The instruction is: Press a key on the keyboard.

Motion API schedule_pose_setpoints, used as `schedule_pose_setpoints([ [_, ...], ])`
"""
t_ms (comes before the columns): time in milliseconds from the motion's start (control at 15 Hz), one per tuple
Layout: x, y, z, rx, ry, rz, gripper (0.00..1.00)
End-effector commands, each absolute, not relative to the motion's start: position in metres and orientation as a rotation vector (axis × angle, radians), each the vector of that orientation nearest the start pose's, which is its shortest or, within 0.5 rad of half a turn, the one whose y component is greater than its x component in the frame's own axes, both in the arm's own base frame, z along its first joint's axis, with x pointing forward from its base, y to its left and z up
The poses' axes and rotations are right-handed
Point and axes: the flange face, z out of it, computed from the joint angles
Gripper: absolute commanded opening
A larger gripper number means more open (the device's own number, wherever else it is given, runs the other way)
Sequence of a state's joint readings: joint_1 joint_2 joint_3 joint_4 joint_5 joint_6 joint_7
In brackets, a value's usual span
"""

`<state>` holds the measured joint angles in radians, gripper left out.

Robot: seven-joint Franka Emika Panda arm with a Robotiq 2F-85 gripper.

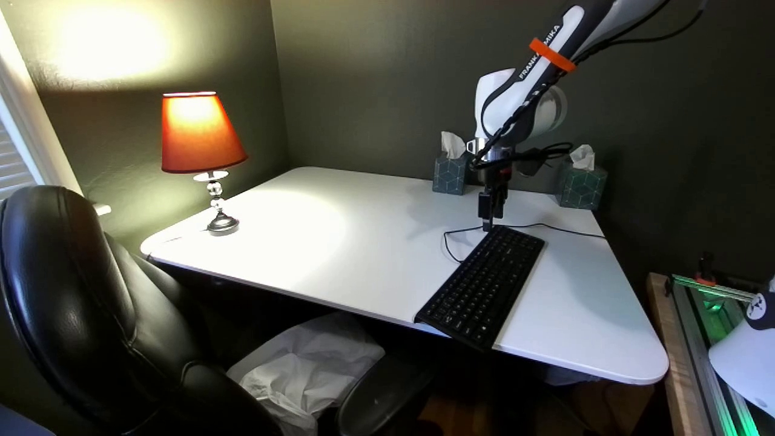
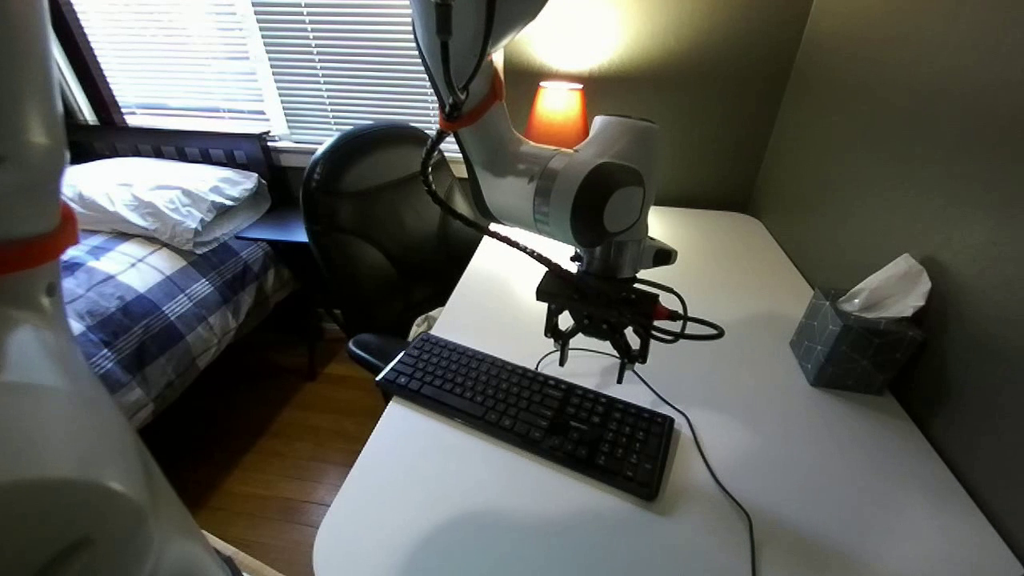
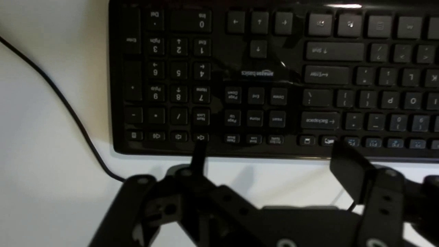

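The black keyboard (image 1: pixel 484 284) lies flat on the white table in both exterior views (image 2: pixel 528 412), with one end at the table edge. It fills the upper part of the wrist view (image 3: pixel 257 82), with the number pad at left and its lettering upside down. Its thin black cable (image 2: pixel 704 456) runs across the table. My gripper (image 2: pixel 592 368) points down with its fingers spread apart and nothing between them. It hangs above the table by the keyboard's cable-side long edge. In the wrist view its fingertips (image 3: pixel 269 145) overlap the outermost key row; contact is not visible.
Two tissue boxes, one (image 1: pixel 449 175) and another (image 1: pixel 582 186), stand at the back of the table (image 1: pixel 375 242). A lit red lamp (image 1: pixel 200 133) stands at the far corner. A black chair (image 1: pixel 66 272) is beside the table. Walls border the table.
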<state>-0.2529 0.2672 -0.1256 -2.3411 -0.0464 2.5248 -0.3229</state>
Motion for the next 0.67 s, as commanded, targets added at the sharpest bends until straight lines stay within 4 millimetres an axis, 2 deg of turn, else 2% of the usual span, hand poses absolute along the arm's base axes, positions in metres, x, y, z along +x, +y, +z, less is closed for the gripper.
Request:
schedule_pose_setpoints([
  [0,0.459,-0.181,0.227,-3.174,0.018,0.114,1.00],
  [267,0.453,-0.177,0.234,-3.163,0.000,0.108,1.00],
  [333,0.464,-0.183,0.230,-3.168,0.012,0.124,1.00],
  [600,0.461,-0.181,0.233,-3.167,0.013,0.119,1.00],
])
